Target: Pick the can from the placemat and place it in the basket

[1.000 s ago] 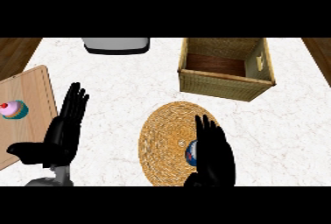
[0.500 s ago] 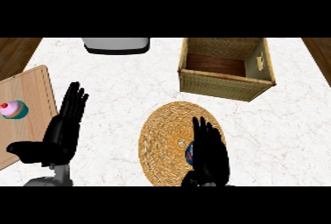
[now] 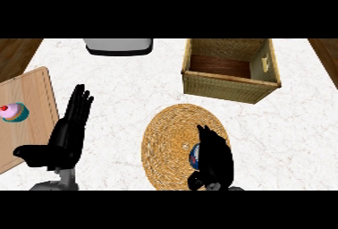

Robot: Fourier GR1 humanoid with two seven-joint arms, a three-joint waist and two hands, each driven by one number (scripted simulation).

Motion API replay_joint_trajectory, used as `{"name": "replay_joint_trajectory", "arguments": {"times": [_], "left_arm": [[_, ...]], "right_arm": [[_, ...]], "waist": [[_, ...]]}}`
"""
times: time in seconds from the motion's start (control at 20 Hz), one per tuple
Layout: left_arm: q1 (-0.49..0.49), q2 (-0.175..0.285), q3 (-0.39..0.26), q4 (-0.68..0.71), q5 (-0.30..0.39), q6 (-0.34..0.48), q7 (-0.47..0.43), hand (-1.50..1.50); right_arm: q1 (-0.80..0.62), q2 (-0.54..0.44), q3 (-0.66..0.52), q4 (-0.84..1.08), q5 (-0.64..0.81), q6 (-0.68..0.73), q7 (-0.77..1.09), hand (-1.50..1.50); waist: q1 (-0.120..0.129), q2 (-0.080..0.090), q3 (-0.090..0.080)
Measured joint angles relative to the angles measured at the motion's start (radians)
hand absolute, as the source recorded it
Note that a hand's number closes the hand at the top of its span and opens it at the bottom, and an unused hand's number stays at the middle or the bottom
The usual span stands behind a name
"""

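The can (image 3: 195, 154) is seen on the placemat (image 3: 165, 134), mostly hidden at the left edge of the right robot hand (image 3: 214, 156). Neither a grasp nor the can's axis can be told. The left robot hand (image 3: 69, 129) is held open.

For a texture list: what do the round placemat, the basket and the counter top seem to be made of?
The round tan placemat looks like coiled straw or rattan: concentric woven rings, matte. The boxy brown basket looks like wicker: fine weave on its walls. The white counter top looks like marble or a similar stone: faint grey veins.
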Motion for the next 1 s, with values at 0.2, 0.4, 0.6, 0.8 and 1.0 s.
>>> {"name": "replay_joint_trajectory", "arguments": {"times": [0.2,0.4,0.6,0.8,1.0], "left_arm": [[0.023,0.002,0.012,-0.015,0.006,-0.018,-0.005,0.0],[0.022,-0.002,0.018,-0.022,0.001,-0.022,0.006,0.0],[0.011,0.001,0.037,-0.02,0.001,-0.032,0.014,0.0],[0.021,0.007,0.058,-0.025,0.011,-0.058,0.008,0.0],[0.015,-0.004,0.036,-0.038,-0.004,-0.058,0.019,0.0]], "right_arm": [[0.003,-0.013,0.003,0.014,-0.002,0.027,-0.039,1.5],[-0.016,-0.017,0.006,0.052,0.017,0.025,-0.079,1.5],[-0.019,-0.021,0.008,0.058,0.045,0.035,-0.106,1.5],[-0.015,-0.008,0.036,0.046,0.078,0.056,-0.098,1.5],[-0.192,-0.007,0.079,0.195,-0.004,-0.004,-0.055,1.5]], "waist": [[0.001,-0.003,-0.002],[0.001,-0.008,-0.005],[0.0,-0.008,-0.004],[0.0,-0.005,-0.003],[0.023,0.001,-0.003]]}}
